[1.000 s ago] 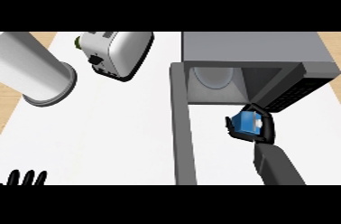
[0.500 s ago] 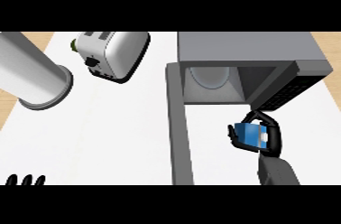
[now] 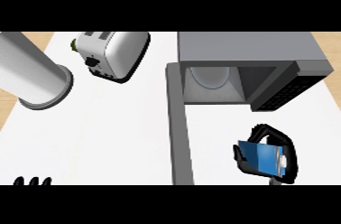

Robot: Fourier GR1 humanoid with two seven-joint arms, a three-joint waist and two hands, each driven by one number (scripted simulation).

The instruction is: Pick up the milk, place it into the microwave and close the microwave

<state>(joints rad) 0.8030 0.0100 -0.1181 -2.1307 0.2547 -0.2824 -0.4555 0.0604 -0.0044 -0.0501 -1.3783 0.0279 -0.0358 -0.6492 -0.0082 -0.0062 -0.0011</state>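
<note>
Partly hidden milk (image 3: pixel 262 158) — right robot hand (image 3: pixel 245 162)

Right hand (image 3: pixel 266 157) at lower right, fingers (image 3: pixel 274 132) curled round the blue milk (image 3: pixel 264 158) carton, held over the white tabletop (image 3: pixel 113 128) in front of the microwave (image 3: pixel 266 49), clear of the cavity. Microwave door (image 3: pixel 178 128) swung open, running down the view left of the carton; white plate (image 3: pixel 212 76) visible inside. Left hand (image 3: pixel 32 181) only fingertips at bottom-left edge, resting. Toaster (image 3: pixel 113 51) upper left, grey cylinder (image 3: pixel 30 72) standing at far left.
</note>
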